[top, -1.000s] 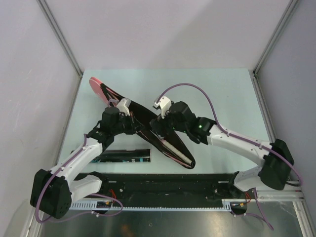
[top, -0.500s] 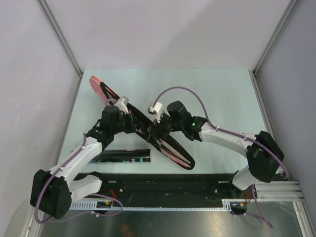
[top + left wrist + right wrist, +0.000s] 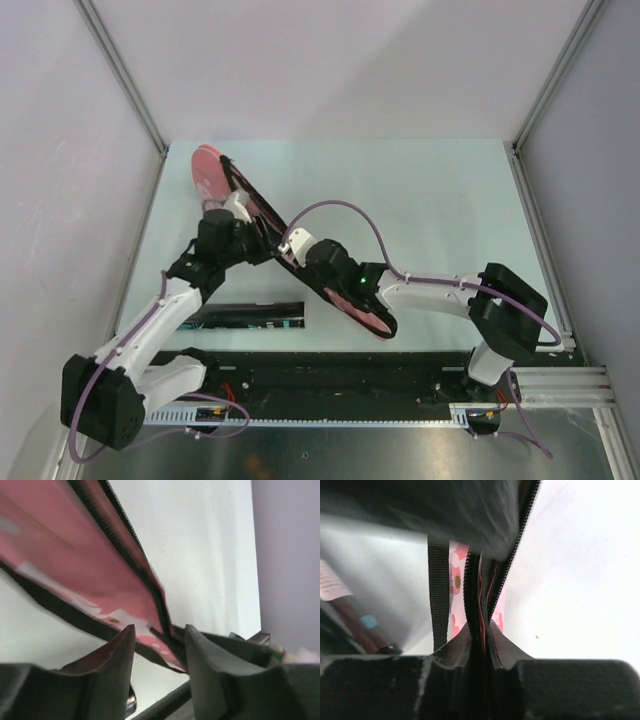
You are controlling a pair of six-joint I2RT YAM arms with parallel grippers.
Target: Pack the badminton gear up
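Note:
The pink racket-shaped bag [image 3: 212, 172] lies diagonally from the table's far left to its near middle, zipper edge up. My left gripper [image 3: 252, 226] hovers at the bag's mid-length. In the left wrist view its fingers [image 3: 115, 655] stand apart, and the bag's black-edged pink flap [image 3: 100, 575] runs between and beyond them without being pinched. My right gripper [image 3: 291, 250] is just right of the left one. It is shut on the bag's doubled zipper edge [image 3: 481, 600], and a black strap [image 3: 439, 590] hangs beside it. The long black tube [image 3: 250, 317] rests flat near the front edge.
A black rail [image 3: 340, 375] with the arm bases borders the near edge of the table. Grey walls and metal posts [image 3: 125, 85] close in the left and right sides. The tube's labelled end [image 3: 357, 617] shows at the left of the right wrist view.
My left gripper has opened and let go of the bag. The right gripper moved left and shut on the bag's zipper edge. The bag's wide end stayed at the far left.

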